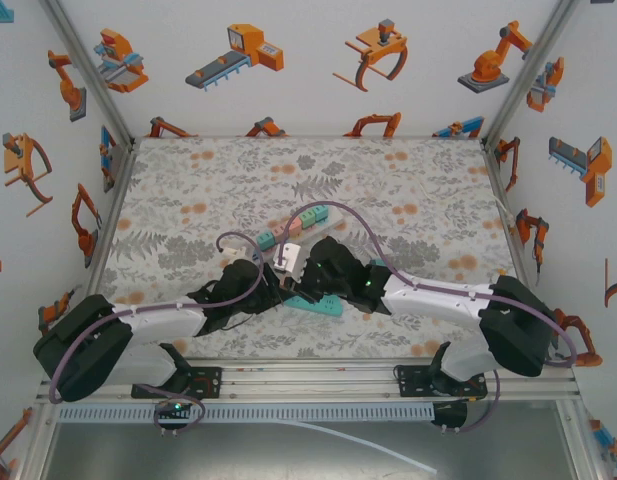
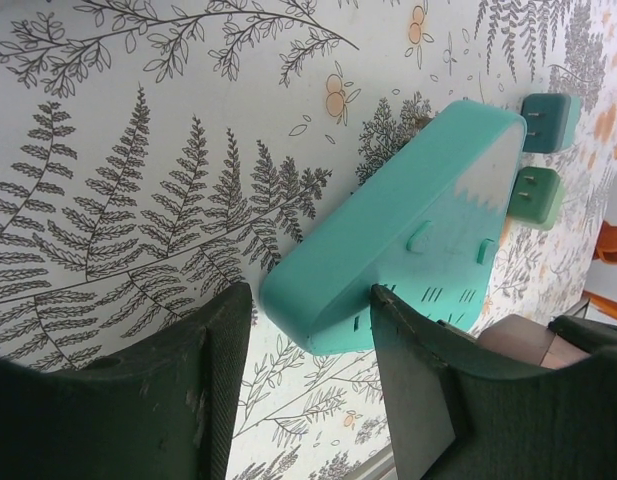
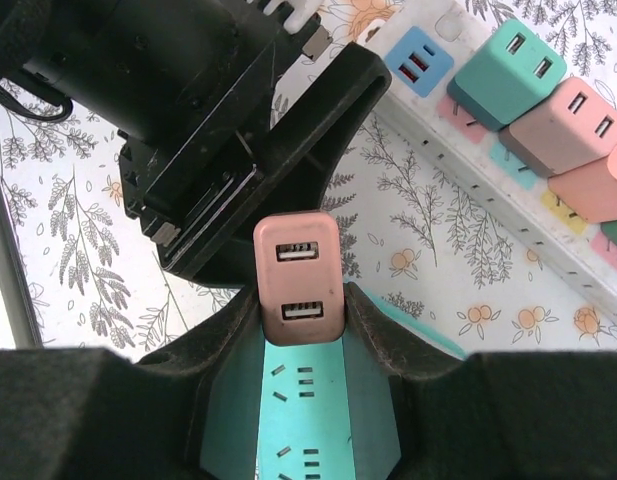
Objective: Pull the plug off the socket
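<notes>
A desk (image 1: 418, 200) covered in a grey leaf and orange flower print fills the middle of the top view. Around it are white walls (image 1: 318, 100) printed with orange robot-arm drawings, and an aluminium rail (image 1: 308, 385) runs along the lower edge. In the upper right of the right wrist view, a white power strip (image 3: 458, 150) runs diagonally, carrying a blue USB adapter (image 3: 418, 60), a teal plug (image 3: 510, 72) and pink plugs (image 3: 571, 125) side by side.

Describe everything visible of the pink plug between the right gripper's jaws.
The pink plug is a rounded block of what looks like matte plastic, with two USB ports stacked on its end face. It stands over the teal power strip, clamped on both sides by the black jaws of the right gripper. Its base is hidden, but it is held clear of the strip, so its prongs do not sit in the socket.
</notes>
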`<act>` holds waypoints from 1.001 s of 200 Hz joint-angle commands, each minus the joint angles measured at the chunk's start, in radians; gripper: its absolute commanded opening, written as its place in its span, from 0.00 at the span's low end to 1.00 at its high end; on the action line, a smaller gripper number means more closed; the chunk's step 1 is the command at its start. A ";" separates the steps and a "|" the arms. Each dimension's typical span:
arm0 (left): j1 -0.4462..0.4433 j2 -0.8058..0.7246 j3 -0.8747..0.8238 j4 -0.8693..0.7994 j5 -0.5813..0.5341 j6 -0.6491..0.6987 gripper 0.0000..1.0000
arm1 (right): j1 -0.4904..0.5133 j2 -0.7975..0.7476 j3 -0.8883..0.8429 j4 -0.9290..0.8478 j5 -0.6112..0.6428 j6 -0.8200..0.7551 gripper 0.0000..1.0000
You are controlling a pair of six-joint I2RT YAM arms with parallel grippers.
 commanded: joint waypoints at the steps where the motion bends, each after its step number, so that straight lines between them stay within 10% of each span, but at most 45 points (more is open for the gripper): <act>1: -0.009 -0.004 -0.024 -0.292 -0.079 0.048 0.54 | 0.008 -0.059 -0.003 0.044 0.062 0.008 0.00; 55: -0.012 -0.209 0.155 -0.470 -0.088 0.341 0.72 | -0.052 -0.252 -0.013 0.027 0.264 0.255 0.00; 144: -0.167 -0.313 0.427 -0.474 0.401 0.761 0.83 | -0.591 -0.606 -0.240 -0.162 0.110 1.106 0.00; 200: -0.263 -0.320 0.478 -0.508 0.353 0.924 0.97 | -0.652 -0.882 -0.514 -0.338 0.050 1.236 0.00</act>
